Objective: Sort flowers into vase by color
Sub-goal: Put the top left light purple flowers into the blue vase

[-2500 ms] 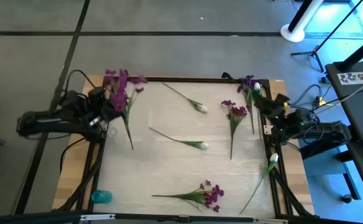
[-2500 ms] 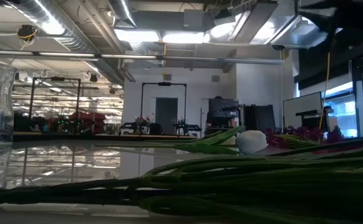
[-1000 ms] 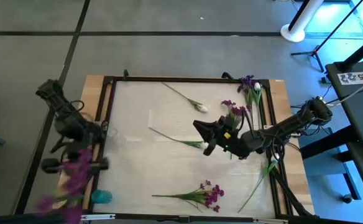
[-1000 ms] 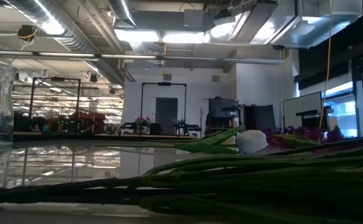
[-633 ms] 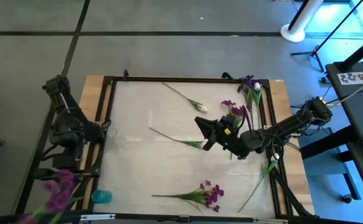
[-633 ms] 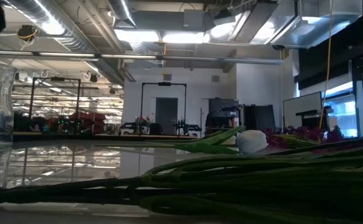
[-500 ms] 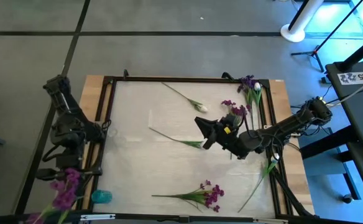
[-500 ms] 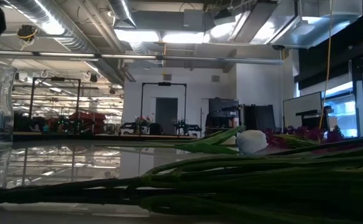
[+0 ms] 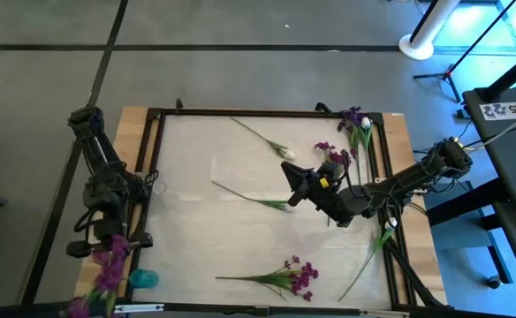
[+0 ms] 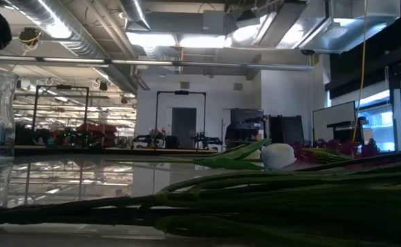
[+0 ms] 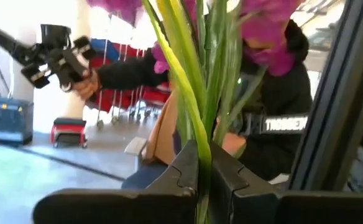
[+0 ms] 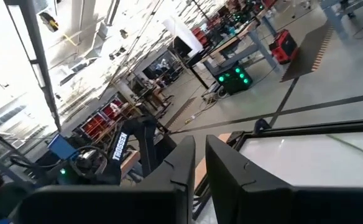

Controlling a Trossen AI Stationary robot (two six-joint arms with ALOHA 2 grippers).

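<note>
Table (image 9: 196, 256) carries loose flowers: purple stem (image 9: 284, 276) nr front edge, white buds (image 9: 286, 206) mid. Left gripper (image 11: 204, 167) clamped on purple flower (image 9: 110, 265) past table's front-left corner. Right gripper (image 9: 286, 171) over mid table, fingers nearly together, holding nothing.

the left arm is folded back over the table's left edge, its forearm running toward the near-left corner, and the left gripper (image 11: 204, 180) there has its fingers pinched tight together on a stem. the right arm reaches in high from the right edge to the table's middle, its right gripper (image 12: 199, 163) raised off the surface with only a narrow gap between the fingers, nothing between them.
</note>
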